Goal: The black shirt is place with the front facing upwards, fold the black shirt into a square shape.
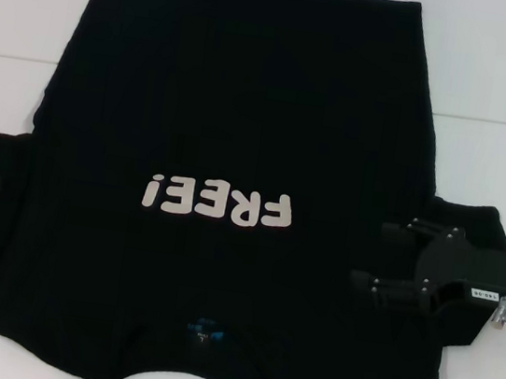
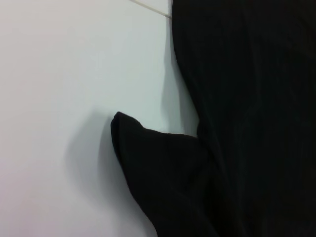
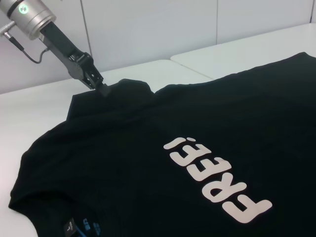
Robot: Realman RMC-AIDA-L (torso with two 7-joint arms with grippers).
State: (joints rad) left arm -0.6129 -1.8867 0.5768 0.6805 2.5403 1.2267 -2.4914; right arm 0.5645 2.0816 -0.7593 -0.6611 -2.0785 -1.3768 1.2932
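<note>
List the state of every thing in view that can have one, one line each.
black shirt: spread flat, front up, "FREE!" showing, not yet folded.
left sleeve: lifted slightly off the table at its tip.
right sleeve: lying flat under the right claw.
left claw: closing on the left sleeve's tip.
right claw: open, above the right sleeve.
table: white, bearing the shirt.

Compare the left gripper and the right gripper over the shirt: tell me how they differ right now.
The right gripper lies over the black shirt beside its sleeve, fingers open and apart; the left gripper sits at the opposite sleeve's edge, fingers closing on the fabric. The right gripper shows fully in the head view; the left gripper is mostly cut off at that view's edge. Both are black and work at sleeve level.
</note>
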